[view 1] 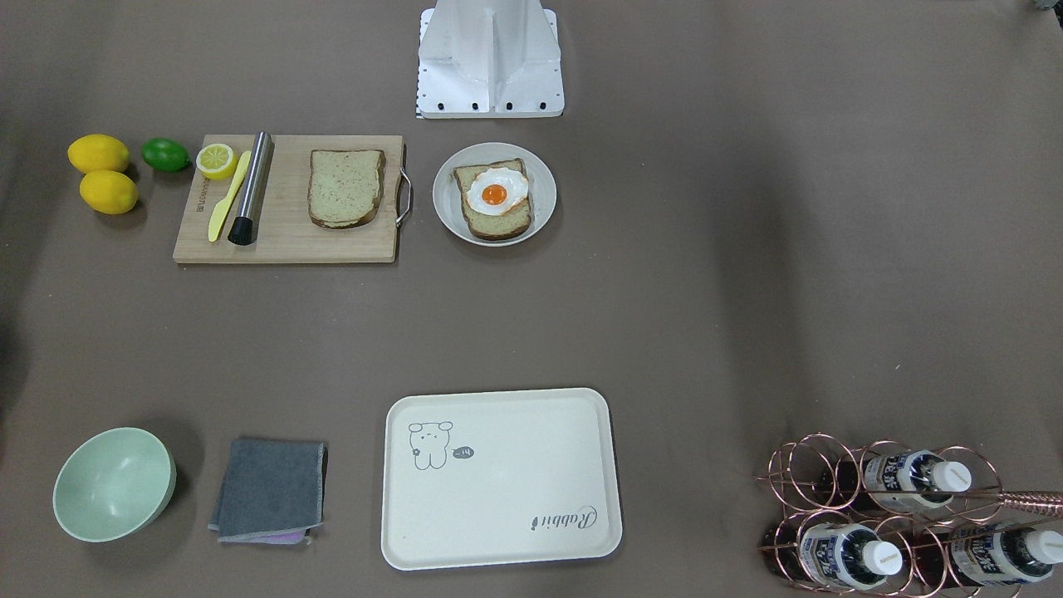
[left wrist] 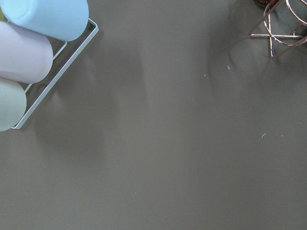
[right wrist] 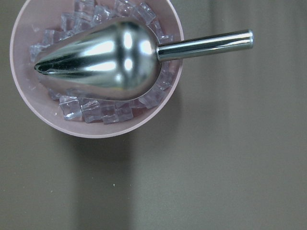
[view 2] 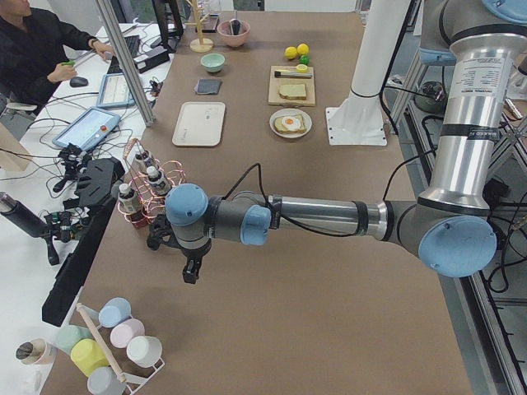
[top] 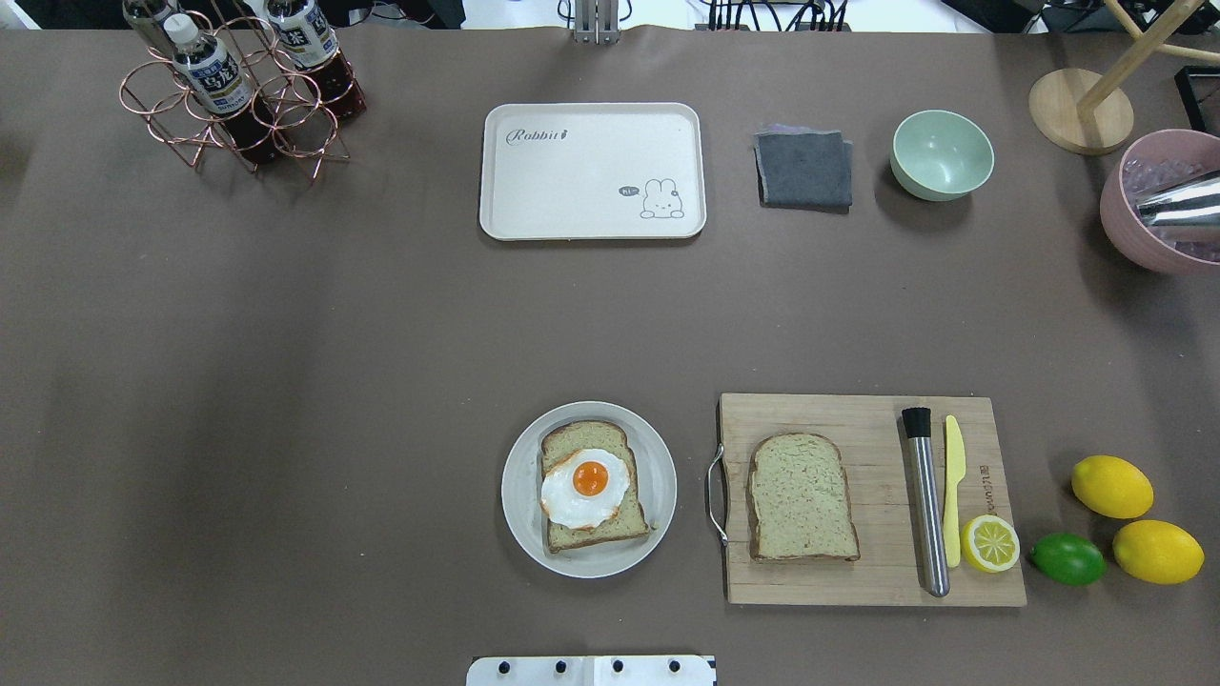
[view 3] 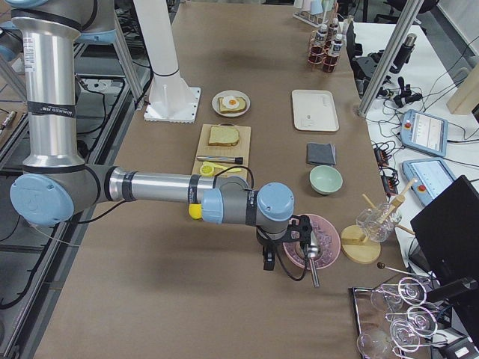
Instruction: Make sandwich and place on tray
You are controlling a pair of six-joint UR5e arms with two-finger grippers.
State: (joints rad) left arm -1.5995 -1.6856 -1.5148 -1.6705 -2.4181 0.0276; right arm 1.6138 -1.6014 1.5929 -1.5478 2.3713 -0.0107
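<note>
The left gripper and right gripper hang at opposite table ends, likely a start pose, how open I cannot tell; well apart from both, the egg-topped slice waits on the plate, the second slice on the cutting board, the tray farther off.

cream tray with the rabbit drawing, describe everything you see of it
The large cream rounded-rectangle tray lies flat and empty on the brown table cover. Matte-looking, it has a raised rim, a line-drawn rabbit in one corner and "Rabbit" script in the opposite one. A folded grey cloth lies beside it, not touching.
</note>
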